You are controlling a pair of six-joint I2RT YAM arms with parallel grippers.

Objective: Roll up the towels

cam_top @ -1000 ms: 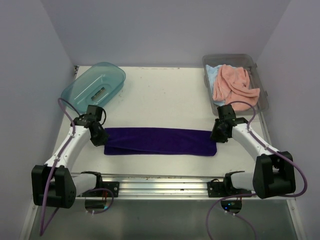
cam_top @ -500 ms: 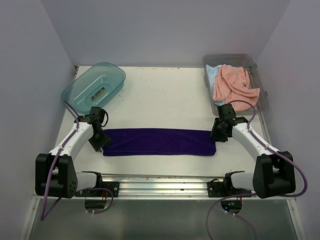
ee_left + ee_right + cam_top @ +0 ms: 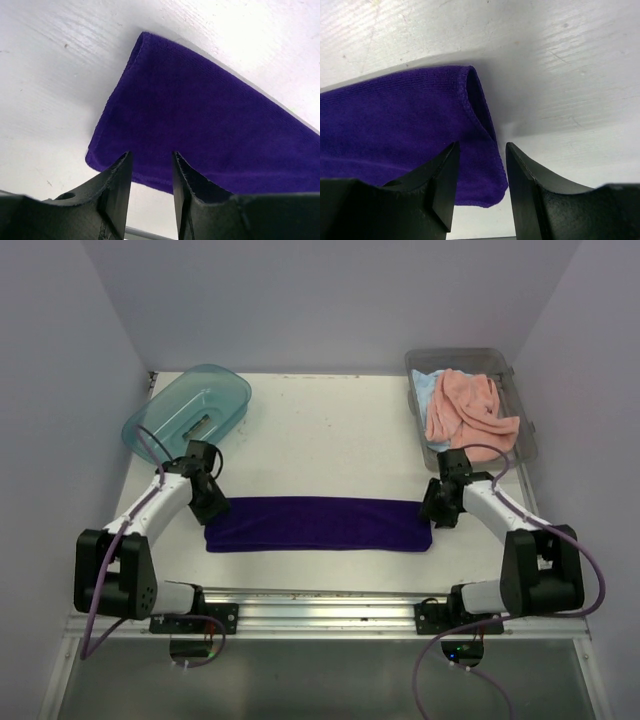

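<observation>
While the folded dark purple cloth towel point(image 3: 318, 524) lies flat across the near middle of the white table point(image 3: 330, 440), the left gripper point(image 3: 150, 159) and right gripper point(image 3: 481, 149) hover at its ends, jaws apart, holding nothing. Folding looks done; next, one end needs pinching and turning over to begin rolling.

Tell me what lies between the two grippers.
The folded dark purple towel, flat on the table, spans from left gripper to right gripper; the top view shows it.
</observation>
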